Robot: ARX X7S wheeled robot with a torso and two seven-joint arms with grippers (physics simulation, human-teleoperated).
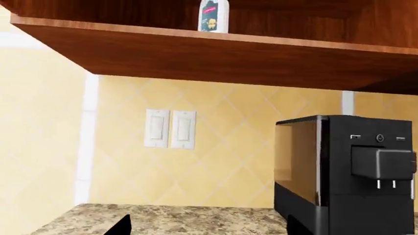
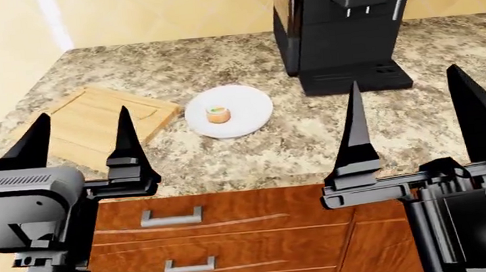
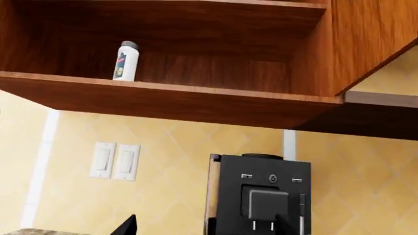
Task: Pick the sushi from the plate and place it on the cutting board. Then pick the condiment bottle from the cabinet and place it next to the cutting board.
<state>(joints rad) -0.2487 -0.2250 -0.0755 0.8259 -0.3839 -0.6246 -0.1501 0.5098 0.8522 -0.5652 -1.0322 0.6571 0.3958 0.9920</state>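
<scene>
— Granite countertop (image 2: 227,157) runs under a yellow tiled wall, with wooden drawers (image 2: 226,243) below its front edge. What sits on it?

— At the left, the cutting board (image 2: 92,123), lying at an angle. Just beside its right corner is the plate (image 2: 250,112), and the sushi (image 2: 217,115) rests on it, a little left of the plate's middle. Behind and to the right stands a black coffee machine (image 2: 339,28), against the wall.

— And the condiment bottle?

— Up in the open wooden cabinet (image 3: 196,98). The right wrist view shows the condiment bottle (image 3: 125,61) upright on the shelf, toward the side above the wall switches (image 3: 115,161), grey cap on top. The left wrist view catches only its lower part, label facing out.

— Where are the grippers?

— Both hang in front of the counter edge, above the drawers, fingers pointing toward the wall. The left gripper (image 2: 80,140) has its jaws apart with nothing between them, in front of the cutting board. The right gripper (image 2: 417,117) is spread about as wide, also empty, in front of the coffee machine. Neither touches the sushi or the plate
</scene>
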